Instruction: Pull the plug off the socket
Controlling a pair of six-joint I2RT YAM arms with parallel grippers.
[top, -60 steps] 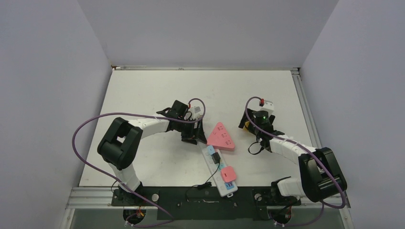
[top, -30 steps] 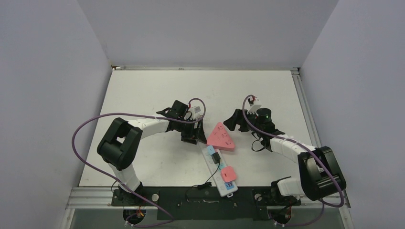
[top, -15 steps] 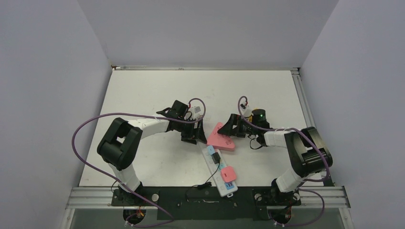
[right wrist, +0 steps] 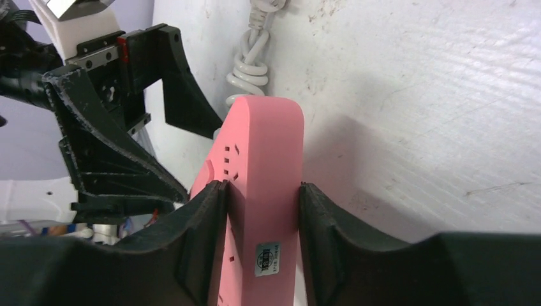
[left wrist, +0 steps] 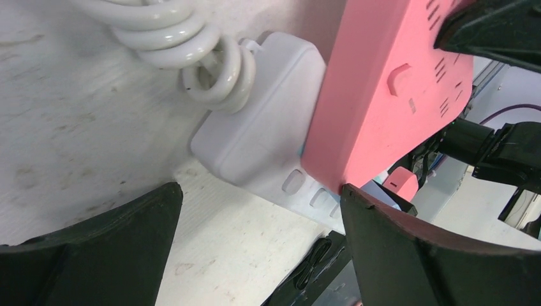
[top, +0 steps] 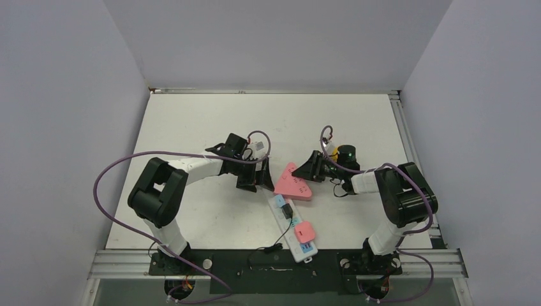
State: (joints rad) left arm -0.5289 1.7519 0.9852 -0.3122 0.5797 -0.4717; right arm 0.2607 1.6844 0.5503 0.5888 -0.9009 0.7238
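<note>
A large pink triangular plug (top: 292,183) sits in the far end of the long white socket (top: 296,248). My right gripper (top: 309,169) is shut on the plug's far corner; in the right wrist view both pads press the plug's (right wrist: 265,159) flat sides. My left gripper (top: 258,176) stands open at the strip's far end. In the left wrist view its fingers (left wrist: 96,248) straddle the white socket end (left wrist: 255,140) below the plug (left wrist: 389,83), touching neither side of the strip. The socket's coiled white cord (left wrist: 191,57) lies just beyond.
Farther down the strip sit a black plug (top: 288,210) and a small pink plug (top: 305,232). A thin black cable (top: 271,247) trails off near the table's front rail (top: 223,262). Another black cable loop (top: 340,195) lies by the right arm.
My right gripper has shut on the pink plug's corner. My left gripper's jaws have spread wider and drawn slightly left, off the strip's end.
</note>
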